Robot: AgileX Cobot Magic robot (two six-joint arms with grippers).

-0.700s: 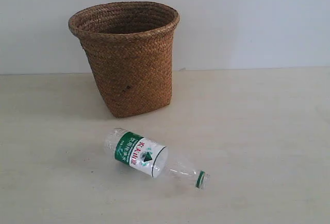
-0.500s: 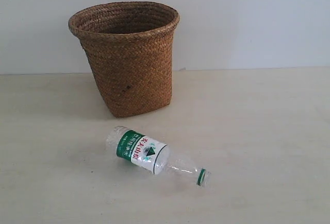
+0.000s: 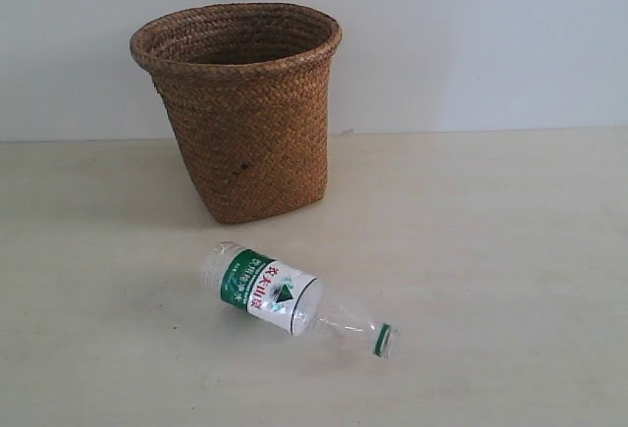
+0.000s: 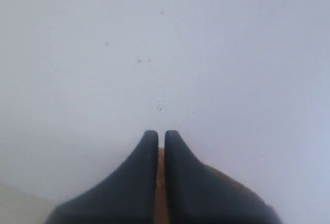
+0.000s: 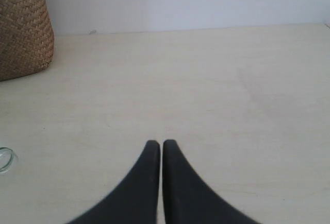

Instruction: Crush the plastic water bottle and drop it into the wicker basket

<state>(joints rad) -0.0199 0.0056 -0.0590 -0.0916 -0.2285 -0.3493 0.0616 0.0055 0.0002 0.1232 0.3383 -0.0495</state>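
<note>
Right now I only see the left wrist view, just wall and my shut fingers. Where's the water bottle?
Observer: The plastic water bottle lies on its side on the table, in front of the wicker basket, not touching it.
Operator: Is it crushed yet?
Observer: No, its body looks round and undented in the exterior view.
Operator: Where's my right gripper?
Observer: The right gripper is shut, holding nothing, over bare table.
</note>
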